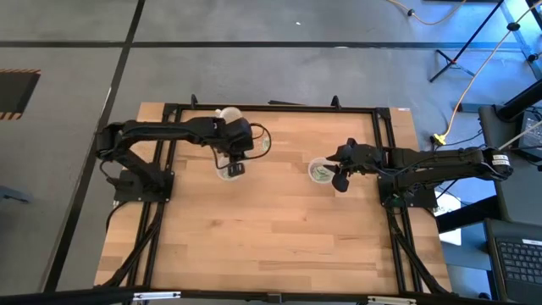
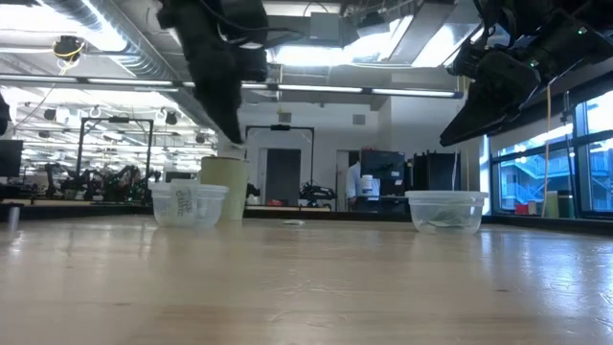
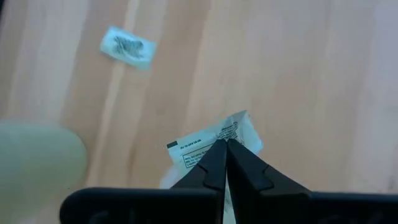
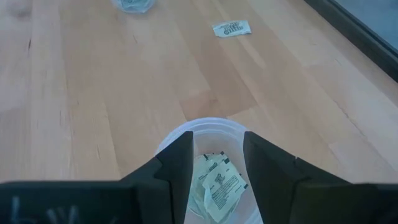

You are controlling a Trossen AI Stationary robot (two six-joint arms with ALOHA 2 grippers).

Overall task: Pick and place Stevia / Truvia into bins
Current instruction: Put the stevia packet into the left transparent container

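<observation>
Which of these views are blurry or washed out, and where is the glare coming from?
Low view: bright ceiling lights and windows backlight the scene, leaving both arms dark silhouettes; the near tabletop is soft. Left wrist view: the left gripper, shut on a pale green and white paper packet, is crisp; the cream blob beside it is blurred. Right wrist view: the round clear plastic cup looks sharp.

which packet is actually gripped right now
The packet pinched between the left gripper's shut fingers, held above the table. The other loose packet lies flat on the wood, untouched, and the rest sit inside the two clear cups, one under the open right gripper.
</observation>
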